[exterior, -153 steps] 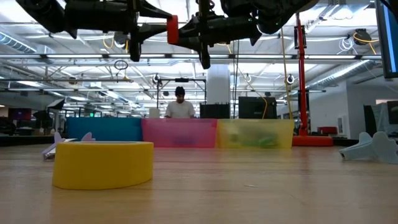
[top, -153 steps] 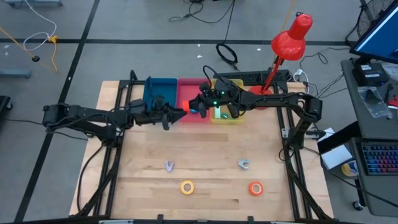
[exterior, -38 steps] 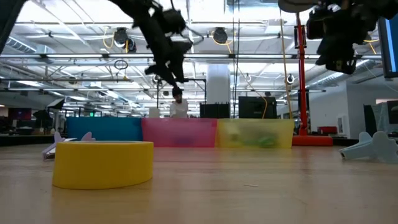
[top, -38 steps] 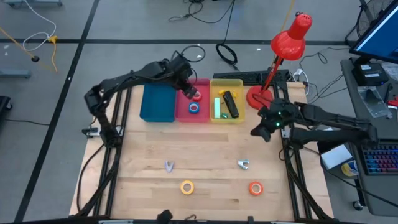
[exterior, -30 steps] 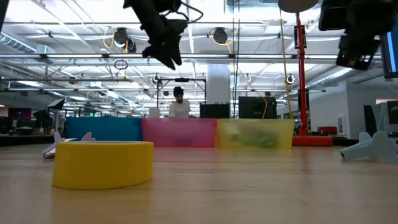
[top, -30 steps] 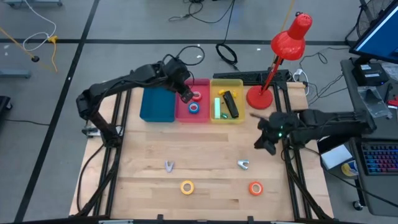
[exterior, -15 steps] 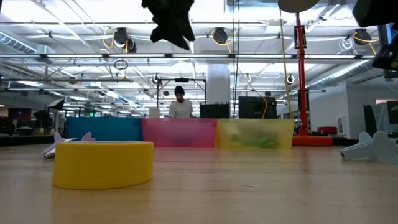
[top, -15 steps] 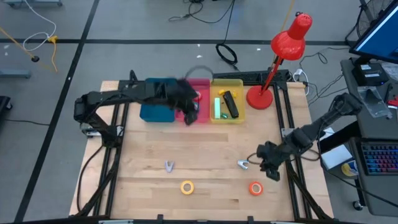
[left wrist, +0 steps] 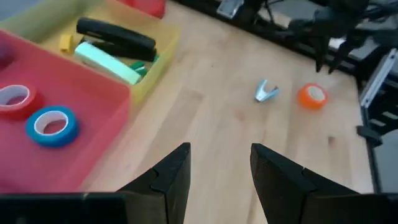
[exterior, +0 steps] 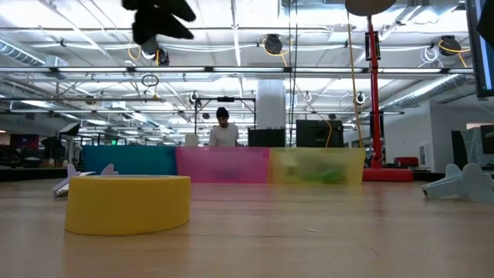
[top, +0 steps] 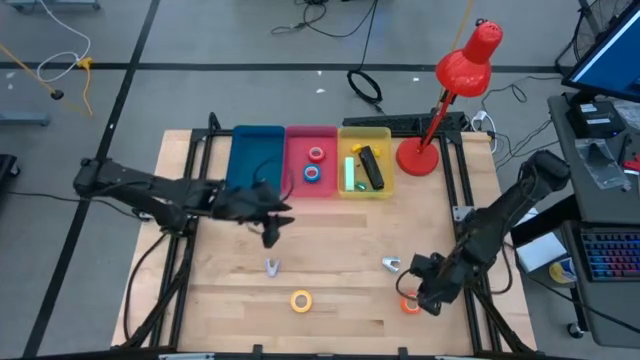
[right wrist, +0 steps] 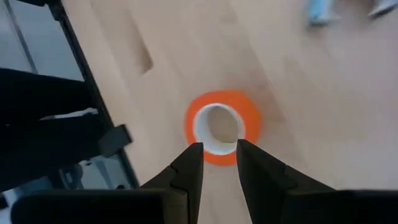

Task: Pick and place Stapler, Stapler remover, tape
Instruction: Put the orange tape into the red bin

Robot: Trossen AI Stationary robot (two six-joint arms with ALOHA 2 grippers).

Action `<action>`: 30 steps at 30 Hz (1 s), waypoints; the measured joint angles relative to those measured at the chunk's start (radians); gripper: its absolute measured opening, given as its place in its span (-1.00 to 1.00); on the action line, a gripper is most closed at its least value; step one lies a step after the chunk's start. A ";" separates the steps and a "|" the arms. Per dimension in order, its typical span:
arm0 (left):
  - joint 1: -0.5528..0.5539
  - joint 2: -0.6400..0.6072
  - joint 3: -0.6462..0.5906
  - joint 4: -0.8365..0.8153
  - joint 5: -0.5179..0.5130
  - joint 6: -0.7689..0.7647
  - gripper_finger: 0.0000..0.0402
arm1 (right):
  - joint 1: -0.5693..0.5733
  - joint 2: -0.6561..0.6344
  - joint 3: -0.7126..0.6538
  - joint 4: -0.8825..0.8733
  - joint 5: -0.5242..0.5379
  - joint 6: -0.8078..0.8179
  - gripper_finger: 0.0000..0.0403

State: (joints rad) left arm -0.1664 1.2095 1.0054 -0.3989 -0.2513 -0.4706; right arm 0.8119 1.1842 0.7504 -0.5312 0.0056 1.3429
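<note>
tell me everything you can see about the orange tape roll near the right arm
The orange tape roll is a small bright orange ring with a pale core hole, lying flat on the wooden table near its front right edge. The right pincer hovers directly above it, fingers slightly apart, lined up over the ring's near edge; no contact shows. A small silvery stapler remover lies apart from it.

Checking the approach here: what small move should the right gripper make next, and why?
Probably open wider. The right gripper hangs open above the orange tape lying flat on the table, both fingertips over the ring's near edge, one to each side of its core hole, so they need more room to straddle the ring.
</note>
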 joint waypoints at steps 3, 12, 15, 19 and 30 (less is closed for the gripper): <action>-0.072 -0.075 -0.088 0.066 -0.056 -0.013 -0.16 | 0.023 0.064 0.021 -0.002 0.019 0.079 -0.56; -0.198 -0.205 -0.261 0.102 -0.106 -0.059 -0.16 | 0.040 0.221 0.057 -0.003 0.048 0.252 -0.56; -0.224 -0.217 -0.291 0.117 -0.113 -0.066 -0.16 | 0.047 0.248 0.057 -0.006 0.046 0.290 -0.56; -0.252 -0.230 -0.314 0.117 -0.118 -0.083 -0.16 | 0.047 0.254 0.060 -0.034 0.043 0.336 -0.56; -0.281 -0.231 -0.351 0.113 -0.118 -0.113 -0.16 | 0.047 0.226 0.115 -0.122 0.042 0.407 -0.56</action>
State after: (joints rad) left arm -0.4473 0.9787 0.6548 -0.2863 -0.3695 -0.5835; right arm 0.8585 1.4105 0.8650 -0.6537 0.0479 1.7499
